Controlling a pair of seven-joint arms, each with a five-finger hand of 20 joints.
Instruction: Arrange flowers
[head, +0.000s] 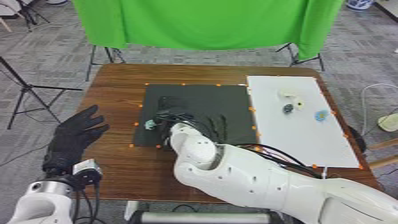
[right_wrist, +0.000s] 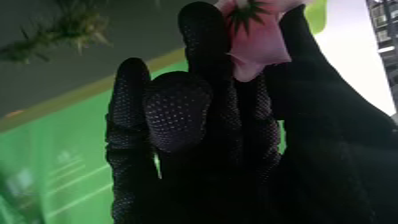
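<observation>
Right hand (head: 180, 118), over the dark mat (head: 235, 131), pinches a pink flower (right_wrist: 258, 47) between thumb and fingers; the left hand (head: 78, 131) waits open beside the table (head: 115, 182). Arranging looks partway along: a pale blue-green blossom (head: 149, 124) sits near the working hand, while white (head: 290, 95), dark (head: 288, 108) and light-blue flowers (head: 321, 115) remain on the white board (head: 306, 142), presumably still to place. The pink flower's green base faces the wrist camera, its visible length running roughly along the fingers, one petal toward the palm; its stem's direction is unclear.
</observation>
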